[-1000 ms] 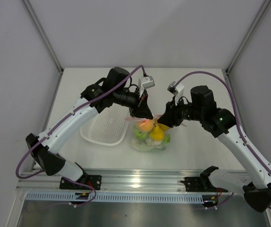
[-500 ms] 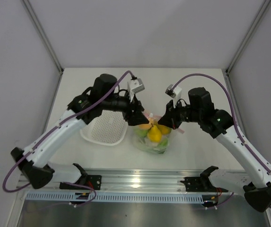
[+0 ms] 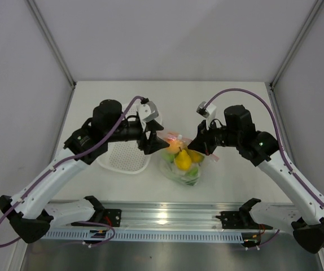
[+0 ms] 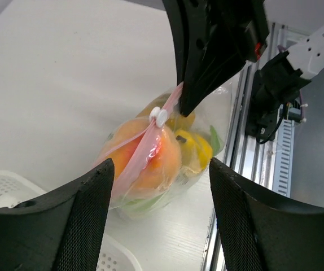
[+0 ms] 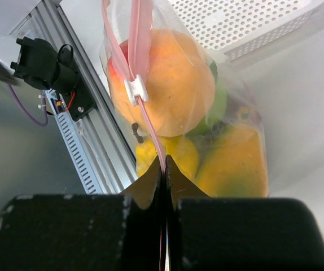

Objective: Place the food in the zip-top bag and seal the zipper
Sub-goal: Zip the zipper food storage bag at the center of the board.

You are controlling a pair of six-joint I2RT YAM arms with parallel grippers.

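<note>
Pink zipper point(image 5: 135, 89) in tight right gripper point(image 5: 163, 165), ahead of wide-spread left gripper point(image 4: 159, 169).

Overhead view looking down, wrist views close, sharing zip-top bag point(image 4: 145, 161)

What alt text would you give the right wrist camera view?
The right gripper is shut on the pink zipper of the clear zip-top bag. Orange, yellow and green food fills the bag, a white slider sits on the zipper, and a white basket lies beyond.
</note>
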